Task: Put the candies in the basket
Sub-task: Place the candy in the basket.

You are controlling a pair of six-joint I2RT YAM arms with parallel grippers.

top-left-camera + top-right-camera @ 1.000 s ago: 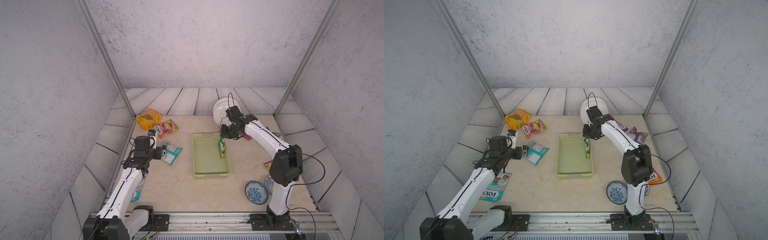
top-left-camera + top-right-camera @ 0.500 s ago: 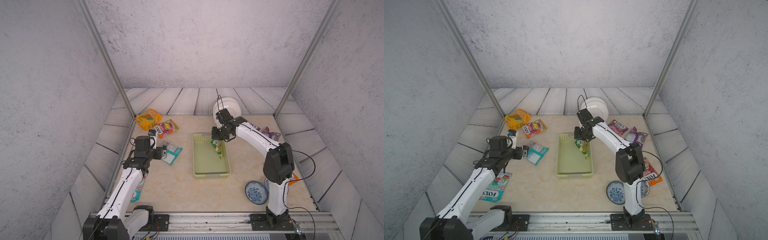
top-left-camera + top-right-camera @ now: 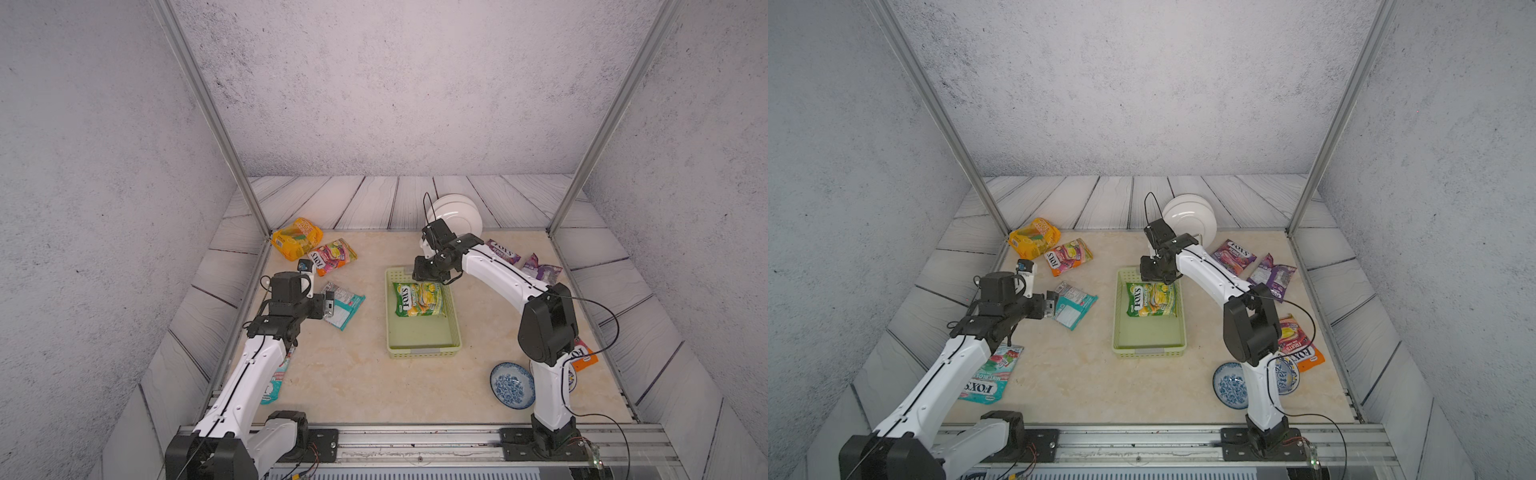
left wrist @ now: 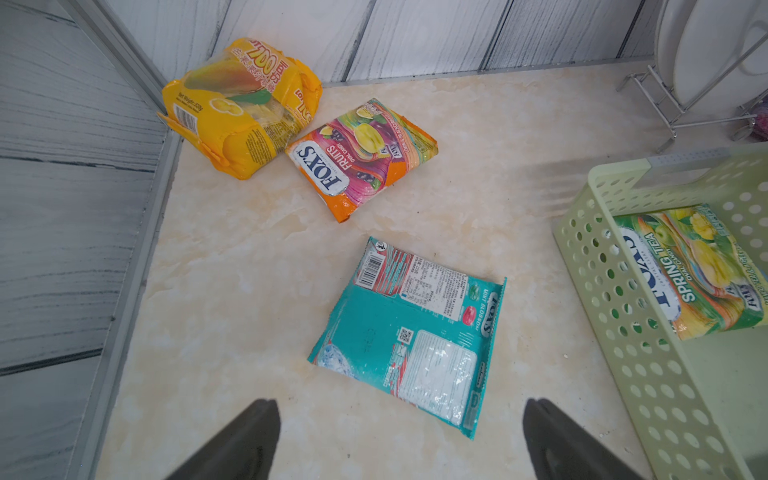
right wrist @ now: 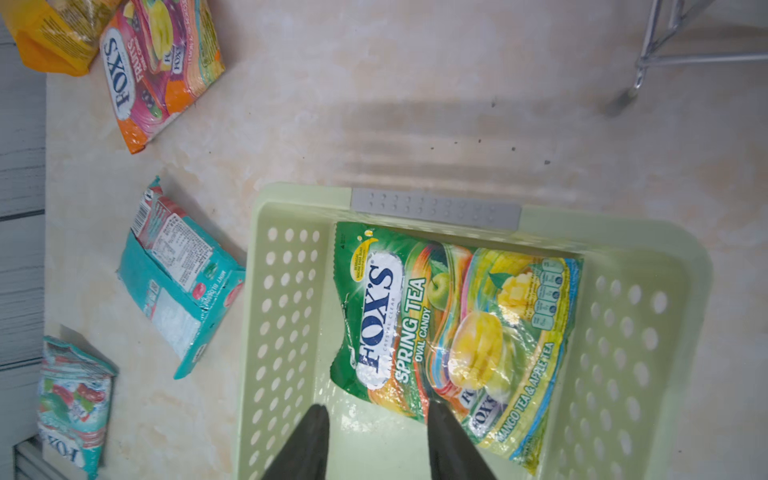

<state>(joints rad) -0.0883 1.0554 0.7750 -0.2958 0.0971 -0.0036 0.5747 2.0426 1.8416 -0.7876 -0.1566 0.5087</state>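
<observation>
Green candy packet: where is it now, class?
In a top view, the green packet lies flat in the far half of the basket, beneath the right gripper.

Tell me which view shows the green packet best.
Right wrist: the green packet appears large, label readable, flat in the basket. Left wrist catches it partly behind the basket wall; both top views show it small.

Basket (image 3: 424, 351) near half bare; green packet (image 3: 419, 299) fills far half; white plates (image 3: 457, 215) behind
</observation>
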